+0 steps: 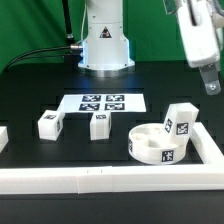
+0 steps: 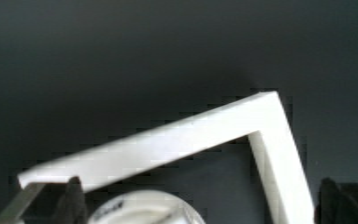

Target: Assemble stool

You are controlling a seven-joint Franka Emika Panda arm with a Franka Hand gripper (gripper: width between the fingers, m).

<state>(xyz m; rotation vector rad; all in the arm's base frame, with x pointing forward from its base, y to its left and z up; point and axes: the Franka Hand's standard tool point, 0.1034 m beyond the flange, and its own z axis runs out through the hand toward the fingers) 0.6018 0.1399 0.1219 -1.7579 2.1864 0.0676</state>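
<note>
- Three legs of the stool set stand on the dark table point(image 1: 30, 95). None of them is in the gripper point(image 1: 209, 86).
- Leg one point(image 1: 50, 124) stands loose toward the exterior view's left, in front of the marker board point(image 1: 100, 102) and apart from the other parts.
- Leg two point(image 1: 99, 124) stands upright just beside the near edge of the marker board, apart from leg one.
- Leg three point(image 1: 181, 120) stands tilted at the far side of the seat disc point(image 1: 155, 148), tag facing the camera. Whether it sits in a recess or only touches the disc cannot be told.
- The seat disc lies flat toward the exterior view's right, hollowed face up, with a tag on its side wall. It is near the corner formed by the front rail point(image 1: 100, 180) and the right rail point(image 1: 214, 150).
- The gripper hangs high above the table at the exterior view's right, over the seat disc area. It is blurred in that view.
- In the wrist view, both fingers point(image 2: 48, 200) are spread wide with nothing clamped between them, so the hand is open and empty.
- The wrist view also shows the rail corner point(image 2: 247, 120) and a rounded edge of the seat disc point(image 2: 149, 208) beneath the hand.
- The robot base point(image 1: 105, 40) stands behind the marker board.
</note>
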